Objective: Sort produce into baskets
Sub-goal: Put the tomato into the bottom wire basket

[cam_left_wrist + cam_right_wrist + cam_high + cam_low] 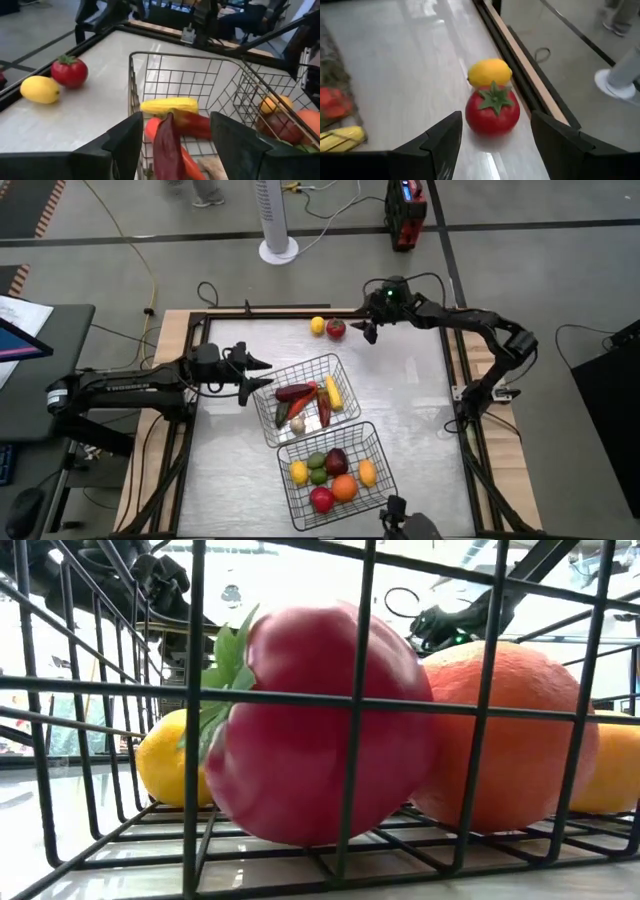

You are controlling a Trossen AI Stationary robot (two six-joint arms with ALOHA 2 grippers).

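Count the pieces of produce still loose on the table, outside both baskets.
2: a lemon and a tomato, touching at the table's far edge, just ahead of the open right gripper. Everything else visible sits in the two baskets; none appears hidden.

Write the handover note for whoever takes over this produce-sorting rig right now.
Left pincer: open, empty, at the rim of the vegetable basket, dark eggplant just below its fingers.
Right pincer: open, empty, beside the tomato.
Done: corn, peppers and eggplant in that basket; fruit in the other basket.
Left: the tomato and lemon lie loose on the table at the far edge.
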